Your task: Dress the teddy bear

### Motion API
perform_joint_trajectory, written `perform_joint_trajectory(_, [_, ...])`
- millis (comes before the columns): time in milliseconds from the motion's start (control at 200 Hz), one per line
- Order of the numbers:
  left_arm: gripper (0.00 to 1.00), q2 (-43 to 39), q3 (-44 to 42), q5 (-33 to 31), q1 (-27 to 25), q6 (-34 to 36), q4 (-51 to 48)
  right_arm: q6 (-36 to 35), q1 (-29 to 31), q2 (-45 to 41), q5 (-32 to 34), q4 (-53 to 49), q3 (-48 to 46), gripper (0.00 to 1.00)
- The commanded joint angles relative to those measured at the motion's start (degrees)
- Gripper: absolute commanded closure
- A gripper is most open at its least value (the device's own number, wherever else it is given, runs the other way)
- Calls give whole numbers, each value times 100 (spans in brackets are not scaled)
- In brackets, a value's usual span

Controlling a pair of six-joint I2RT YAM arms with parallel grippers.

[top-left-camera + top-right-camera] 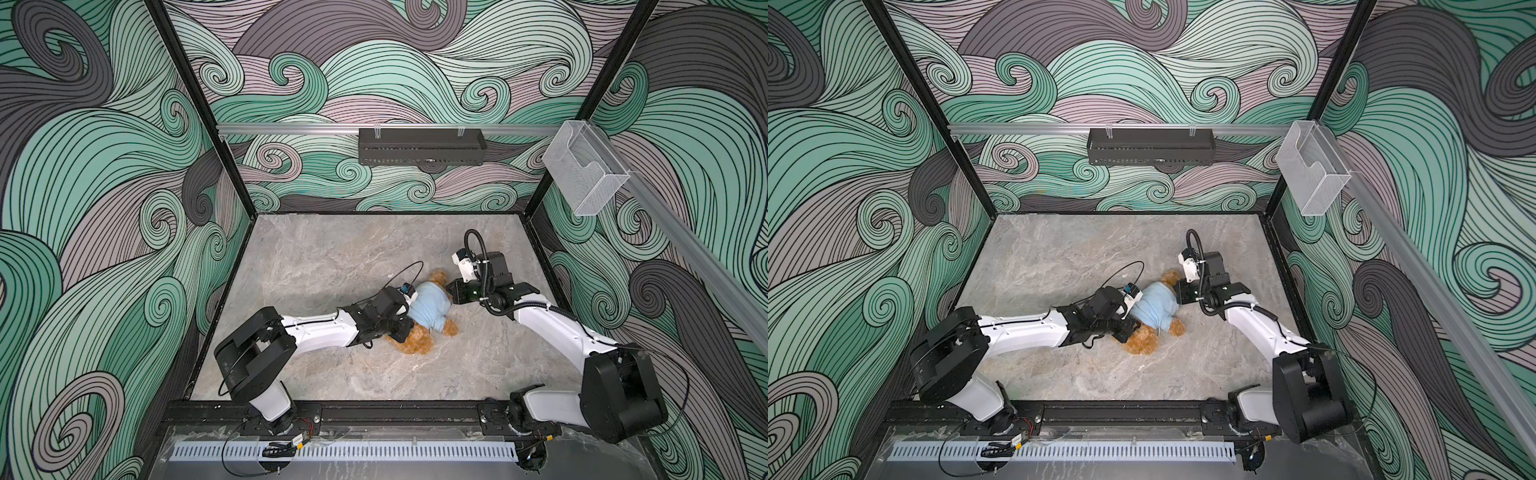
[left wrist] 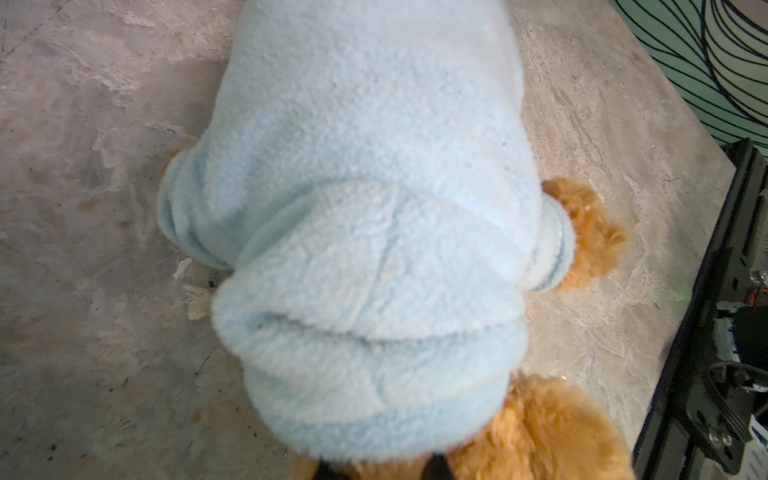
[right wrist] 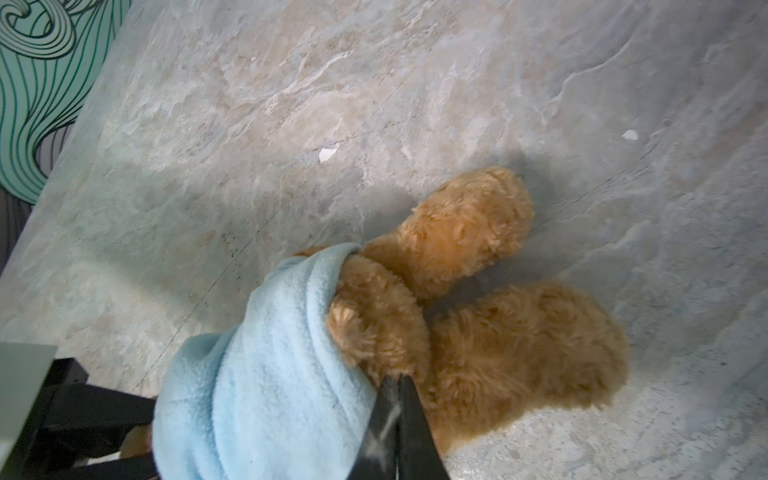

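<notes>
Left arm is stretched out low and nearly flat. Left gripper is angled forward and down. In the left wrist view only two dark fingertips are seen at the frame edge, with a gap between them, so grip can't be judged. Right arm is bent at the elbow, with the forearm reached inward. Right gripper is angled down, jaws pressed together. It is faced toward the left gripper, near but apart.

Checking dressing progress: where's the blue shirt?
The shirt is mid-table in both top views, on the teddy bear, between the left gripper and right gripper.
</notes>
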Motion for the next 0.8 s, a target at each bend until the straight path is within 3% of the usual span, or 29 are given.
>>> perform_joint_trajectory(0, [100,-1,-25,-23,-7,249,-445,15,-22,-40,453,54,-71,100])
perform_joint_trajectory(95, [100,-104,-81,-94,-7,286,-441,24,-23,-44,108,224,-86,98])
perform_joint_trajectory(270, [100,-63,-42,-69,-7,309,-461,151,-23,-237,-959,737,-329,72])
perform_joint_trajectory(435, [100,2,8,-7,-7,310,-461,107,-15,56,-1043,492,-265,60])
perform_joint_trajectory(520, [100,9,17,-7,-7,318,-481,56,-14,189,-1009,474,-269,64])
perform_joint_trajectory(710, [100,24,17,-6,-7,300,-496,103,-7,223,-956,537,-289,89])
perform_joint_trajectory(795, [100,41,20,2,-7,289,-496,95,-6,133,-667,499,-317,95])
